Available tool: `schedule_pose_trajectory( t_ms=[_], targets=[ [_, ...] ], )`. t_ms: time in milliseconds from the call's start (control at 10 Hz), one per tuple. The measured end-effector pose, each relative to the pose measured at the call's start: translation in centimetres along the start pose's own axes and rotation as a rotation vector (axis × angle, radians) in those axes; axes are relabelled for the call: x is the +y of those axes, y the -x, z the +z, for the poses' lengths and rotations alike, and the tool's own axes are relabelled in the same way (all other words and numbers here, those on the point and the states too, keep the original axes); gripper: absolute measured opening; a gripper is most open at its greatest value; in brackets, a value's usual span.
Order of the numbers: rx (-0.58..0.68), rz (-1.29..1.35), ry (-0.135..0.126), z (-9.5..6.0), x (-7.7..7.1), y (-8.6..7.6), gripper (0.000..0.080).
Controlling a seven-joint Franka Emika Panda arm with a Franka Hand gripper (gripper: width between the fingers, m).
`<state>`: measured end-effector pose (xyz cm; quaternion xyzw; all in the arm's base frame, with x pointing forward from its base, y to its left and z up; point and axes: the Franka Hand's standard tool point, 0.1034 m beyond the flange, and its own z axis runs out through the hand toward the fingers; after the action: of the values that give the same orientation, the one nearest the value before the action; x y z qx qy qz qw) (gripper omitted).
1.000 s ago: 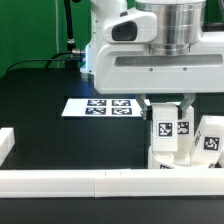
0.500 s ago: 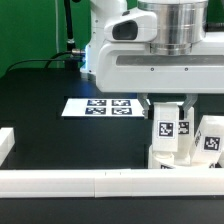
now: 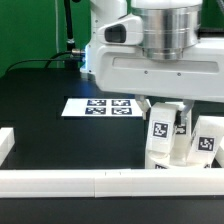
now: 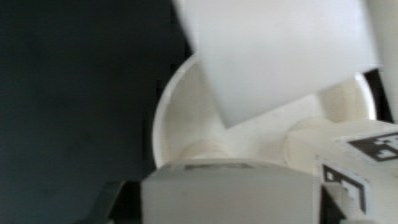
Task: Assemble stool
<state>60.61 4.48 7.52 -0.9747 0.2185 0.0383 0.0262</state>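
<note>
Nearest the camera, long white rail blocks (image 3: 95, 181) are laid along the tabletop (image 3: 60, 130) edge, presumably as a fence for the parts. Just behind them, at the exterior view's right, a tagged stool leg (image 3: 161, 132) is held upright by the end effector (image 3: 163, 118), which is pinched on it; its long axis runs vertically, seemingly aimed down at the round seat (image 4: 187, 120) for socketing. Another leg (image 3: 206, 140) stands just beside. Farther back, the marker board (image 3: 98, 106) lies flat.

3 tagged legs (image 3: 163, 128) (image 3: 207, 140), 1 seat (image 3: 165, 155), 1 marker board (image 3: 98, 106), 1 rail (image 3: 80, 181)
</note>
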Motion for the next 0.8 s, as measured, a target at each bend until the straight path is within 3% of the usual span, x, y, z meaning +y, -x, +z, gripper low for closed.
schedule_pose_trajectory(
  t_ms=[500, 700, 800],
  targets=[
    [0.003, 0.184, -0.006, -0.21, 0.1, -0.06, 0.0342],
    [0.027, 0.288, -0.056, -0.15, 0.6, -0.58, 0.0342],
    [0.041, 0.3, -0.066, 0.06, 0.77, -0.7, 0.0342]
  ],
)
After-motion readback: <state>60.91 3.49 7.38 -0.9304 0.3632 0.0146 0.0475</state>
